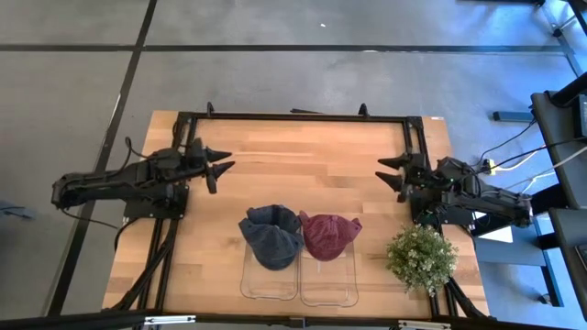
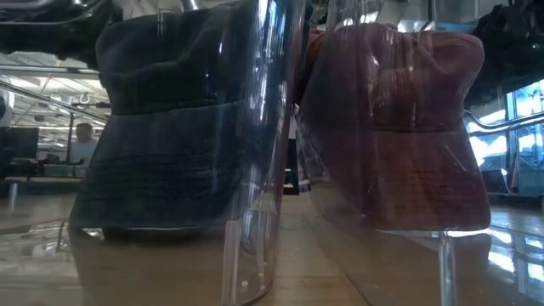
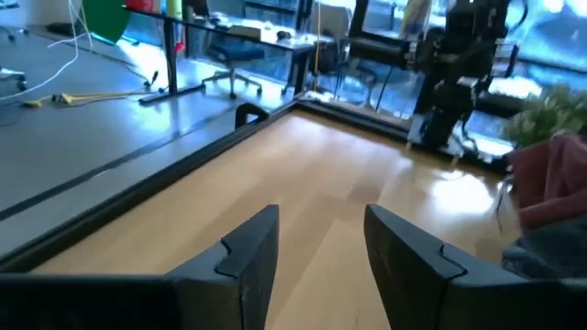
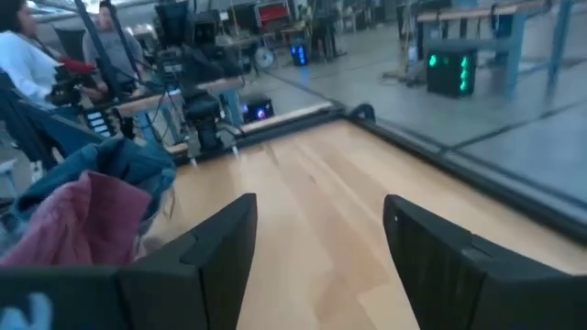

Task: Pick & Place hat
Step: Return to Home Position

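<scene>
A dark blue hat (image 1: 271, 236) sits over a clear stand (image 1: 270, 275) near the table's near edge; a maroon hat (image 1: 328, 234) sits over a second clear stand (image 1: 328, 278) right beside it. In the low view the blue hat (image 2: 166, 119) and the maroon hat (image 2: 408, 127) drape over the clear walls. My left gripper (image 1: 223, 166) is open, above the table's left side, apart from the hats; its wrist view shows the gripper (image 3: 321, 240) over bare wood. My right gripper (image 1: 388, 174) is open at the table's right side, its wrist view showing the gripper (image 4: 321, 240), with both hats off to one side.
A potted green plant (image 1: 422, 256) stands at the table's near right corner, close to my right arm. A black frame (image 1: 293, 116) runs along the table's far edge and sides. Bare wood (image 1: 303, 165) lies between the two grippers. People (image 4: 27, 64) show in the room beyond.
</scene>
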You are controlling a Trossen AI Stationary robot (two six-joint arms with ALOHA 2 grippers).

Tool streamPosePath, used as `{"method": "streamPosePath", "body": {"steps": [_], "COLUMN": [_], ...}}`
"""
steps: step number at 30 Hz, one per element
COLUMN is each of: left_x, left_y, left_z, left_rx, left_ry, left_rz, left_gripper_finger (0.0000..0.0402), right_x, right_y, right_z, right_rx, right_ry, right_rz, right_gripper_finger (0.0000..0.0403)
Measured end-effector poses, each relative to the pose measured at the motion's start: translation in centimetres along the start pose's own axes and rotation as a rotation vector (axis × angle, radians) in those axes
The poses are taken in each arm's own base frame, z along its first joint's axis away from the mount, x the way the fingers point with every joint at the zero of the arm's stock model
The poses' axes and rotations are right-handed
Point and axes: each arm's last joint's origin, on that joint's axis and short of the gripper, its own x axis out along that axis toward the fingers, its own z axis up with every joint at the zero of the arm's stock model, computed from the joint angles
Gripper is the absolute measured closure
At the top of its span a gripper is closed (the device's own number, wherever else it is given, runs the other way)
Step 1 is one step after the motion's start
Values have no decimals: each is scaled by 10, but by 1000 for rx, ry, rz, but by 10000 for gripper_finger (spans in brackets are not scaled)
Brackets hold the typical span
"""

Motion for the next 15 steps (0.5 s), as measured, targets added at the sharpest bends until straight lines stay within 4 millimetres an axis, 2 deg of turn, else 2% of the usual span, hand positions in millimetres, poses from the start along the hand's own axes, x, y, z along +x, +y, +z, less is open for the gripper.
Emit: {"method": "streamPosePath", "body": {"steps": [6,15], "left_x": [-9,-18], "left_y": [7,14], "left_z": [-22,-40], "left_rx": [-47,-77], "left_ry": [-50,-154], "left_rz": [-2,-13], "left_gripper_finger": [241,242], "right_x": [3,7], "right_y": [-1,-1], "right_z": [0,-6], "right_rx": [-51,-50], "right_ry": [-65,-92], "right_rz": [-17,-9], "right_gripper_finger": [166,166]}}
